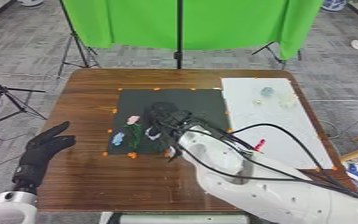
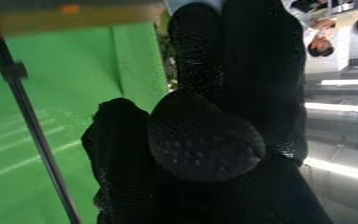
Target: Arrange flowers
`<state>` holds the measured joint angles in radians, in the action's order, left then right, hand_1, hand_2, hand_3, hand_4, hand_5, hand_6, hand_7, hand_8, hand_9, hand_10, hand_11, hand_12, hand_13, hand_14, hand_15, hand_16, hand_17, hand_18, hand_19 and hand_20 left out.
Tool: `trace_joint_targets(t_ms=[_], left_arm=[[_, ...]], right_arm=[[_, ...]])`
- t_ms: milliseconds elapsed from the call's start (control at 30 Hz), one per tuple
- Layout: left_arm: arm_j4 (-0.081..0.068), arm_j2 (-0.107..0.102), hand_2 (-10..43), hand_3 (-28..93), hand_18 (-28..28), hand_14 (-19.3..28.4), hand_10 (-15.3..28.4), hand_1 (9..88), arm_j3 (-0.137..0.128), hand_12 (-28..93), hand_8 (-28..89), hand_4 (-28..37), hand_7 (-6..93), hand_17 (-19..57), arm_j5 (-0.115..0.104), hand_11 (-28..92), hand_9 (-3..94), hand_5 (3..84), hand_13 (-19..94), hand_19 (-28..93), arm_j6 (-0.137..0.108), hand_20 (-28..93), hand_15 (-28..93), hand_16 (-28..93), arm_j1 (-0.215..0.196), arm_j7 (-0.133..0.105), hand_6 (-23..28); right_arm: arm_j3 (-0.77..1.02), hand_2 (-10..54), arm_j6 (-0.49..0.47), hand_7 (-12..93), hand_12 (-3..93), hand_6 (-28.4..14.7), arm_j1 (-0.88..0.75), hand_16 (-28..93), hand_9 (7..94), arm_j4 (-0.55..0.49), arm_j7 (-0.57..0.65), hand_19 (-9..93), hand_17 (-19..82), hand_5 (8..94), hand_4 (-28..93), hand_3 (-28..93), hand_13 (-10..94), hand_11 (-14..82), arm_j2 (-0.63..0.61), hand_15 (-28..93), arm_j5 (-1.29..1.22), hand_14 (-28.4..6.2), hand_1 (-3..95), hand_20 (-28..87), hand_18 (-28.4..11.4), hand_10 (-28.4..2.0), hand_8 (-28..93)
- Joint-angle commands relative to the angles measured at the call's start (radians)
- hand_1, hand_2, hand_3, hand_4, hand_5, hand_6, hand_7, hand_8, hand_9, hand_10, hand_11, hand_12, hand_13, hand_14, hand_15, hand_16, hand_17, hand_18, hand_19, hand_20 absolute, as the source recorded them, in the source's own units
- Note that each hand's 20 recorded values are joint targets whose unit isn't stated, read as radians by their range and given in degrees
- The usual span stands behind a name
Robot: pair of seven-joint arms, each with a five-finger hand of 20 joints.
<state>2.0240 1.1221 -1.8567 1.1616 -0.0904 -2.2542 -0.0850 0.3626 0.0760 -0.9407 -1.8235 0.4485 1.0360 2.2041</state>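
Note:
In the head view my right hand is over the middle of the black mat. A pink flower and a blue flower lie to its left, near green stems. A pale flower lies close under the hand, partly hidden. My left hand stays off the mat's left side, fingers relaxed and open. In the right wrist view, my right hand has long fingers extended, with the thumb across in front; I see no flower held there.
A white sheet on the right bears small pale flowers at its far end. A red object lies beside my right forearm. Tripods and a green backdrop stand beyond the table.

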Motion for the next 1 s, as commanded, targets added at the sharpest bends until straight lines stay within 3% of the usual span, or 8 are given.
trace_joint_targets(t_ms=[33, 267, 1000], left_arm=[[-0.005, 0.007, 6.9, 70, 16.5, 18.9, 14.3, 34.6, 0.006, 12, -7, -4.9, 10.2, 5.5, 0.004, 22, 47.4, 40.7, 38, 19, 0.005, 17, 23, -1, -0.001, -0.002, 2.6], [-0.007, 0.003, 6.7, 70, 16.5, 18.9, 14.3, 34.6, 0.011, 12, -7, -4.9, 10.1, 5.5, 0.005, 22, 47.3, 40.7, 38, 19, 0.006, 16, 23, -1, 0.005, -0.002, 2.6], [-0.007, 0.003, 6.0, 70, 16.5, 18.9, 14.4, 34.3, 0.008, 12, -7, -5.0, 9.9, 5.4, 0.005, 22, 47.3, 40.6, 38, 19, 0.014, 16, 23, -1, 0.004, 0.002, 2.6]], right_arm=[[-0.02, -9.5, 0.012, 28, 47.9, -0.8, 0.103, 37, 92.4, 0.132, 0.005, 93, 66, 78.1, 43, -28, 94, 14.2, 0.101, 57, -0.007, 0.8, 93.1, 55, -12.4, -8.3, 24], [-0.045, -9.5, -0.034, 27, 48.2, -0.8, 0.118, 37, 91.6, 0.194, 0.008, 93, 66, 77.4, 45, -28, 94, 13.9, 0.134, 57, -0.014, 0.7, 91.3, 56, -12.3, -8.4, 23], [-0.063, -9.5, -0.119, 24, 47.8, -1.0, 0.115, 39, 87.4, 0.228, 0.01, 93, 64, 73.9, 46, -28, 92, 12.3, 0.128, 57, 0.005, -0.2, 85.0, 57, -13.4, -8.3, 19]])
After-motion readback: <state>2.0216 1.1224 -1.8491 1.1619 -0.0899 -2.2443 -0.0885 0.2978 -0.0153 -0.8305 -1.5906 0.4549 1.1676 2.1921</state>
